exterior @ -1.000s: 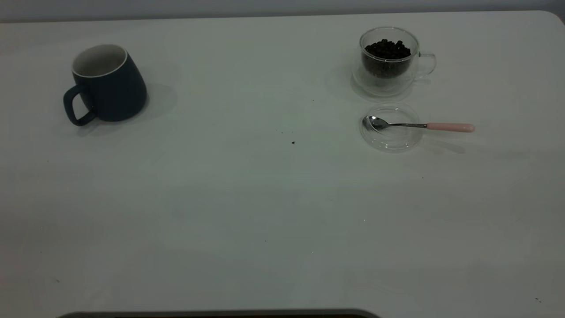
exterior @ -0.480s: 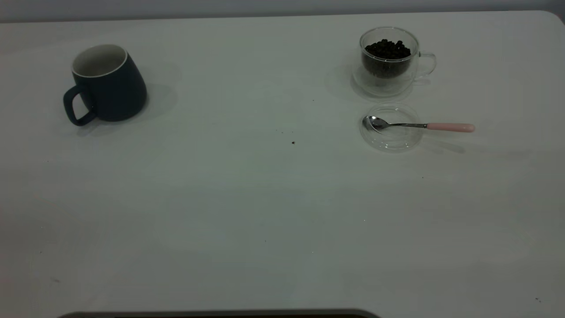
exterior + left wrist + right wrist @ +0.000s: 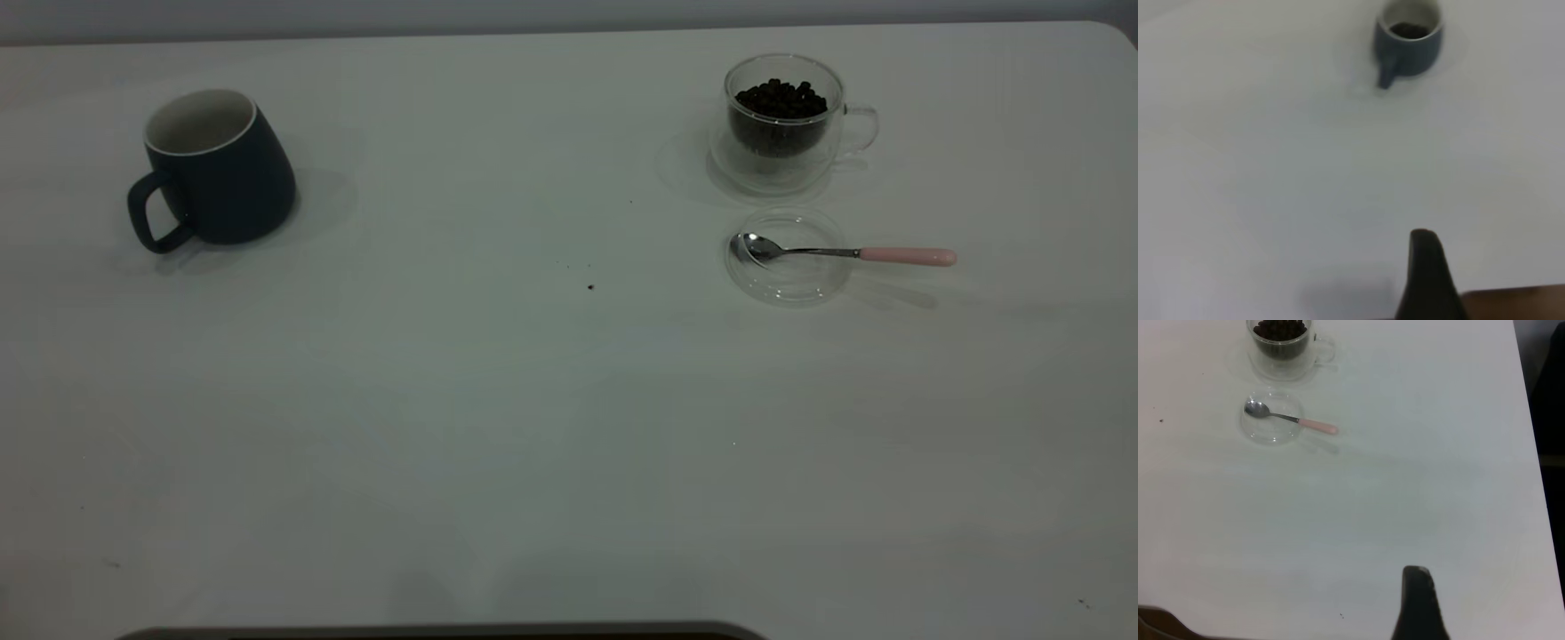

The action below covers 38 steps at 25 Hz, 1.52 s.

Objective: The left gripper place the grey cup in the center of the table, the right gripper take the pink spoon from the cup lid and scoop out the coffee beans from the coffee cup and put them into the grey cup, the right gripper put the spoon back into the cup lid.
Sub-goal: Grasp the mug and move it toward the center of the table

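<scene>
Two grippers, left gripper (image 3: pixel 1426 280) and right gripper (image 3: pixel 1418 603), empty, touching nothing, opening unclear.

Exterior view high above the table (image 3: pixel 533 400); each wrist view far back, sharing its own table half.

Dim flat light, soft shadows, blurred left wrist view
</scene>
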Motion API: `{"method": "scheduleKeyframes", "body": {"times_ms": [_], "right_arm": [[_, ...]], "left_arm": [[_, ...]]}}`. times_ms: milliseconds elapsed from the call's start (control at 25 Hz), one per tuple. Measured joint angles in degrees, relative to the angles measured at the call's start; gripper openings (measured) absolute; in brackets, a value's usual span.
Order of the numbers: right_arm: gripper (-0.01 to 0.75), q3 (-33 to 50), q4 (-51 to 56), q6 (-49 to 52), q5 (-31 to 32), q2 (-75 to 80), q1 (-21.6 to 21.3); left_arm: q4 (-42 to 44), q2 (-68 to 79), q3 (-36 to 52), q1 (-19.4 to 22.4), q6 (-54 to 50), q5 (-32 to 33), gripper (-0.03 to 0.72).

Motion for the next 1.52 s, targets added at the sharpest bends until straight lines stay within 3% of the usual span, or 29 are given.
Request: {"method": "scheduleKeyframes", "body": {"times_ms": [320,880,1160,1520], "right_arm": [[0.573,0.00,0.00,0.00,0.00,0.00,0.00],[0.573,0.00,0.00,0.00,0.00,0.00,0.00],[0.573,0.00,0.00,0.00,0.00,0.00,0.00],[0.573,0.00,0.00,0.00,0.00,0.00,0.00]], "left_arm": [[11.52,29.81,-11.84,0.00,4.04,-6.03,0.567],[12.42,76.90,-39.45,0.00,26.33,-9.26,0.567],[12.65,90.15,-49.42,0.00,39.86,-10.02,0.567],[12.99,98.26,-51.20,-0.56,48.55,-16.74,0.567]]}}
